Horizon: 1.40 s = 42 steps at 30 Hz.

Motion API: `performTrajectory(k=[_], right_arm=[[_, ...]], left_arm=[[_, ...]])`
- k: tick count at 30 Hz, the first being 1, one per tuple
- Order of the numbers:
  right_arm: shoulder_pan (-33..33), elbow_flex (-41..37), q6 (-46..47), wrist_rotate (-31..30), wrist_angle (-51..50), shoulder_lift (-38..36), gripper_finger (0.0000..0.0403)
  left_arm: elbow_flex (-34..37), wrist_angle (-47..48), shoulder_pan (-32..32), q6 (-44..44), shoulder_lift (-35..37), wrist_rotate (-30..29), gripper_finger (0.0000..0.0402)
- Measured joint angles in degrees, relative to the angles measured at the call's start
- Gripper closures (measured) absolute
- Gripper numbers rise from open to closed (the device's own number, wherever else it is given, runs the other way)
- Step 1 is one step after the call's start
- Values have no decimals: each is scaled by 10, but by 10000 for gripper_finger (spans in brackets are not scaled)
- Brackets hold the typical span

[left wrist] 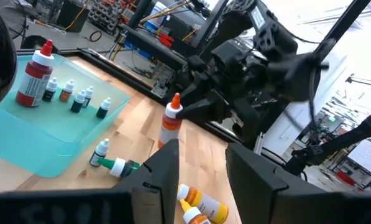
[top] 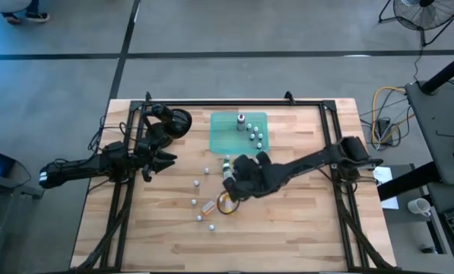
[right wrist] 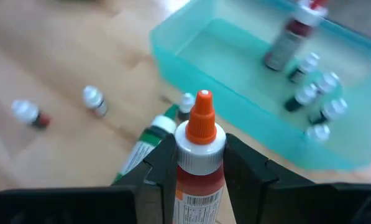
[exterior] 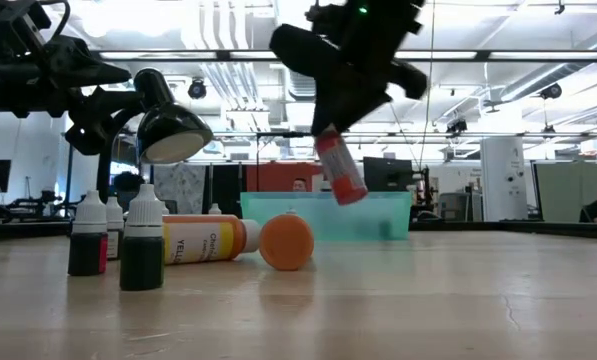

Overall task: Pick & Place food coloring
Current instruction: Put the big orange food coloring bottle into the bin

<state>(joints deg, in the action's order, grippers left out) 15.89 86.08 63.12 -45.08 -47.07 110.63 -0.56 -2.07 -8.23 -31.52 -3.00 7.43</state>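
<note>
My right gripper (top: pixel 233 183) is near the table's middle, just on the near side of the translucent green tray (top: pixel 228 137), and is shut on an orange-capped food coloring bottle (right wrist: pixel 201 163). A larger red bottle (right wrist: pixel 289 34) and several small bottles (right wrist: pixel 314 102) stand in the tray. A green bottle (right wrist: pixel 143 148) lies on its side on the table by the tray's near wall. Two orange-yellow bottles (left wrist: pixel 197 206) lie on the wood, and small bottles (top: pixel 195 183) stand around them. My left gripper (left wrist: pixel 201 180) is open over the table's left part and holds nothing. My right gripper pinches the orange-capped bottle between its two fingers (right wrist: pixel 161 163) at the white shoulder and upper body (right wrist: pixel 201 173), just below the cap. The bottle is lifted clear of the table and hangs tilted, cap toward the tray (exterior: pixel 340 172).
A black metal frame (top: pixel 234 103) runs along the table's far edge and sides. Small bottles (exterior: pixel 142 243) and a lying yellow bottle (exterior: pixel 203 240) crowd the table's near middle. A black lamp head (top: pixel 179 122) sits far left. Bare wood lies to the near right.
</note>
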Motion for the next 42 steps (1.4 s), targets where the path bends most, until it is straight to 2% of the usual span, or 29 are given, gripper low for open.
performTrajectory(k=[6,8,12,18,23,37,42], right_arm=[[33,-60,221,-128,-3,0,310],[37,-76,245,-148,-2,0,307],[37,-106,250,-151,9,0,301],[34,-155,283,-151,78,0,299],[35,-166,281,-152,92,0,298],[35,-168,187,-158,103,0,296],[34,-168,157,-133,116,0,283]], left_arm=[[0,0,0,0,0,0,296],[0,0,0,0,0,0,296],[0,0,0,0,0,0,296],[0,0,0,0,0,0,296],[0,0,0,0,0,0,296],[0,0,0,0,0,0,296],[0,0,0,0,0,0,296]])
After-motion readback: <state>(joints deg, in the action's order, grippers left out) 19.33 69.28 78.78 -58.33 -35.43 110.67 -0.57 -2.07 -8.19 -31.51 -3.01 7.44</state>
